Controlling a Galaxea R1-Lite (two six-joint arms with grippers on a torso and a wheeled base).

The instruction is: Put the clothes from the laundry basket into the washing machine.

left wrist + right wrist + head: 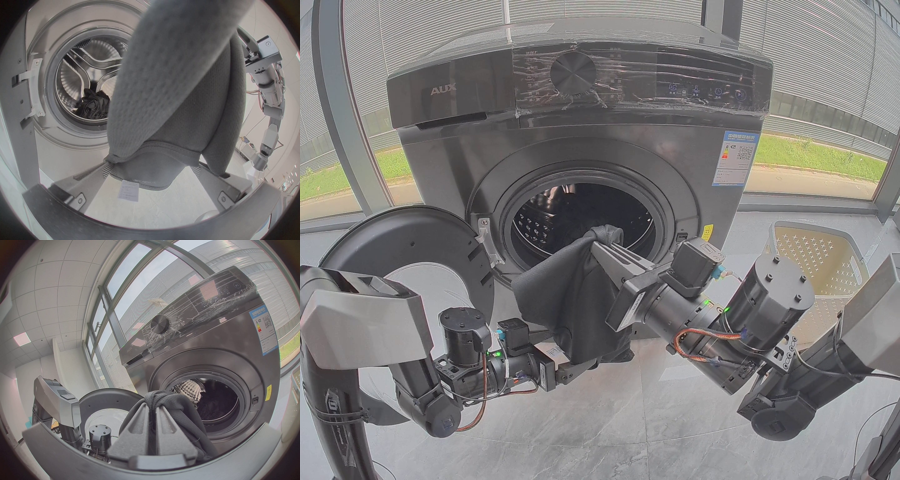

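Right claw, clamped on the dark grey garment, holds it before the washing machine drum for loading; left claw, fingers apart, brackets the hanging hem beneath.

Tiled floor bears washing machine (door open) and laundry basket.

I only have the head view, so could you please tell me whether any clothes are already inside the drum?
Observer: Yes, the left wrist view shows a dark garment lying low in the drum.
Operator: Thank you; is the left gripper gripping the grey garment?
Observer: No, the left gripper is open; the hem of the grey garment, with a white label, hangs between its fingers.
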